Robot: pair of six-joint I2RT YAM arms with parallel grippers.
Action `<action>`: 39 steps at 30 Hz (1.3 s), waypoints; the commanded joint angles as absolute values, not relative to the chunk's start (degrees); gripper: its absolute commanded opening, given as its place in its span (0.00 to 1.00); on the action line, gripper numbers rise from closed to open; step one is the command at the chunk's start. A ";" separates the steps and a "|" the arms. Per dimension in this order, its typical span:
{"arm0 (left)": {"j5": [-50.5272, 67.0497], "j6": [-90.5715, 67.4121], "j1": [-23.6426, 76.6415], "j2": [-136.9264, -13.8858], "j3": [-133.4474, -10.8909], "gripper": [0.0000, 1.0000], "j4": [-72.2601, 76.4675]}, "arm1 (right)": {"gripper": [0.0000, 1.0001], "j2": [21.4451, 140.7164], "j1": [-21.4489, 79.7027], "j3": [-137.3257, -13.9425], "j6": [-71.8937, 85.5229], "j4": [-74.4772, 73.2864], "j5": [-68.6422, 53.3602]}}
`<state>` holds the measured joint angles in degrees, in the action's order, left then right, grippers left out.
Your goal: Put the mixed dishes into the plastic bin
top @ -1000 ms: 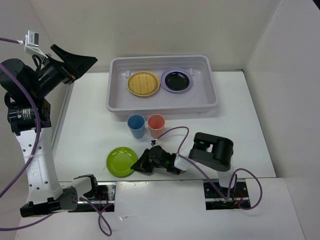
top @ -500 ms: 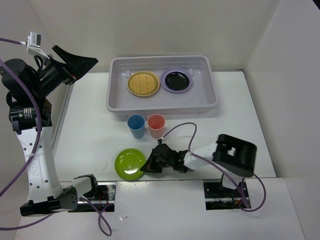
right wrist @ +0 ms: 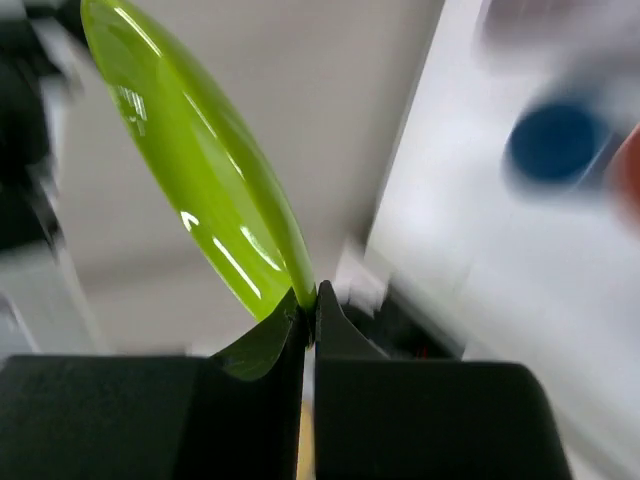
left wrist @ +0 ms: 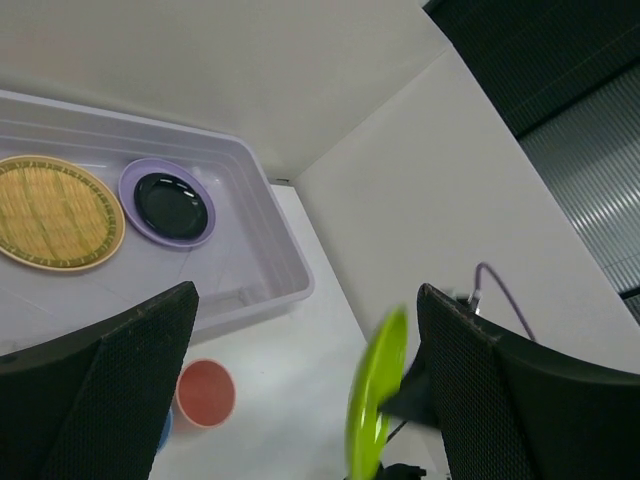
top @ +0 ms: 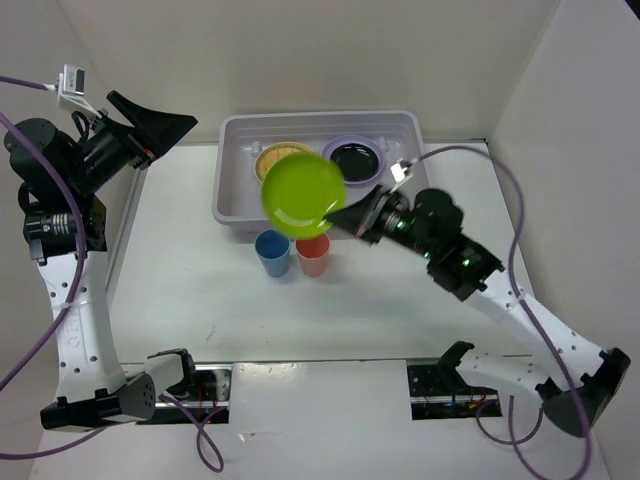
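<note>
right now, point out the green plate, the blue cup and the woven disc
green plate point(top: 302, 194), top external view, middle of its face
blue cup point(top: 272, 250), top external view, inside its open mouth
woven disc point(left wrist: 55, 212), left wrist view, centre of the weave

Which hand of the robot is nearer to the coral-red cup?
Right. The right hand, gripping the lime green plate, is raised just behind and right of the coral-red cup. The left hand is open, high at the far left edge.
</note>
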<state>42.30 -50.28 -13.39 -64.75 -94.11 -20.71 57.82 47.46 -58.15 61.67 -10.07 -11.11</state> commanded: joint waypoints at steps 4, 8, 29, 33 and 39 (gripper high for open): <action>44.20 -51.77 -13.71 -63.63 -94.04 0.96 -17.05 | 0.00 68.00 18.75 -62.83 55.55 -3.35 -22.49; 44.74 -51.77 -13.71 -63.63 -94.05 0.96 -17.57 | 0.00 86.51 11.62 -70.30 53.52 0.42 -28.19; 41.76 -46.15 -13.71 -56.88 -86.40 0.96 -26.10 | 0.00 131.65 9.76 -109.05 54.67 -11.33 -12.75; 40.43 -41.94 -13.71 -55.46 -84.29 0.96 -31.02 | 0.00 133.68 9.76 -109.87 54.67 -13.01 -9.76; 41.04 -39.64 -13.71 -52.30 -78.23 0.96 -33.40 | 0.01 134.38 9.14 -110.48 55.89 -12.30 -9.23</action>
